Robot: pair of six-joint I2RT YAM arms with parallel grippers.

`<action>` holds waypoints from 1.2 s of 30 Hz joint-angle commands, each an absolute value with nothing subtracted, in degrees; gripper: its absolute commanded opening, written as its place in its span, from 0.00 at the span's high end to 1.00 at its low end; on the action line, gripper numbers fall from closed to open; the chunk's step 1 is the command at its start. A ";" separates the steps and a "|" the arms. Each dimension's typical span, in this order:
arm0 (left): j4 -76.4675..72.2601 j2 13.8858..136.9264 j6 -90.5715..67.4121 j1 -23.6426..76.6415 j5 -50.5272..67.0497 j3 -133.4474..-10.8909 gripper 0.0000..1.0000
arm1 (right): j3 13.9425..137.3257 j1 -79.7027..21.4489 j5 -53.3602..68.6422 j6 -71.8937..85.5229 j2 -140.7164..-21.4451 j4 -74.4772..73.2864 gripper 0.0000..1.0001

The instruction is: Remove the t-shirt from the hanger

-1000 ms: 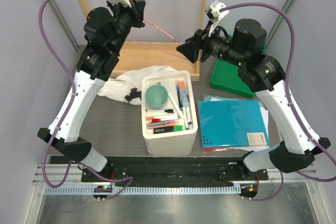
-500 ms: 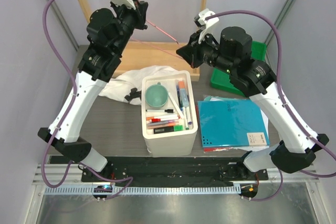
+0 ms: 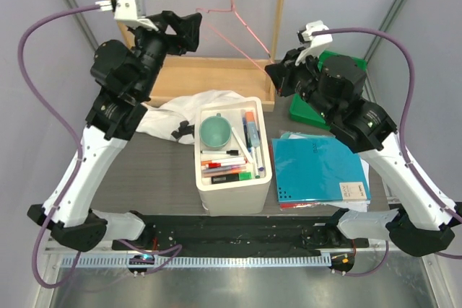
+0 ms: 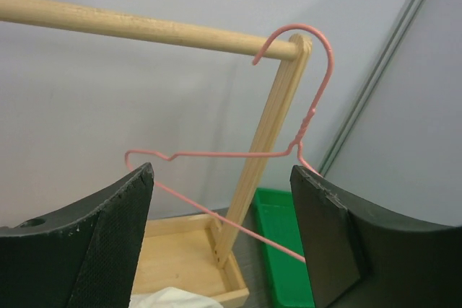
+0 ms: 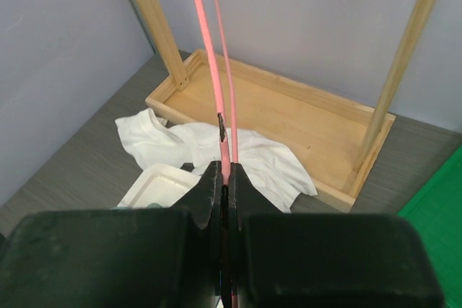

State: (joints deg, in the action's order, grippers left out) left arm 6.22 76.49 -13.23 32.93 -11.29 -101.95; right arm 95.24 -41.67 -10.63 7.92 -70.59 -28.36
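The pink wire hanger is bare and is held up by my right gripper, its hook free of the wooden rod. My right gripper is shut on the hanger's lower corner, the wire pinched between its jaws. My left gripper stands open just left of the hanger, holding nothing. In the left wrist view the hanger's lower wire runs beyond the open left gripper. The white t-shirt lies crumpled on the table beside the rack's base, also seen as the t-shirt below the right jaws.
The wooden rack base and its uprights stand at the back. A white bin with pens and a green cup sits in the middle. A blue folder lies at right, with a green tray behind it.
My left gripper has opened, let go of the hanger and drawn back to the left. The right gripper has shut on the hanger's lower corner and shifted right. The hanger now is held up by the right gripper alone.
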 commanded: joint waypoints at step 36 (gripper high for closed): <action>38.05 18.55 -44.83 33.05 -10.02 -66.79 0.25 | 126.04 -35.25 -18.99 55.97 -100.63 -27.95 0.99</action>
State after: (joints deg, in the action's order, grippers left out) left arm 35.09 18.44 -44.03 32.93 -9.54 -64.84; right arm 123.28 -35.16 -24.03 47.44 -98.78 -29.04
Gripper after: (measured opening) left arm 0.755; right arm 0.050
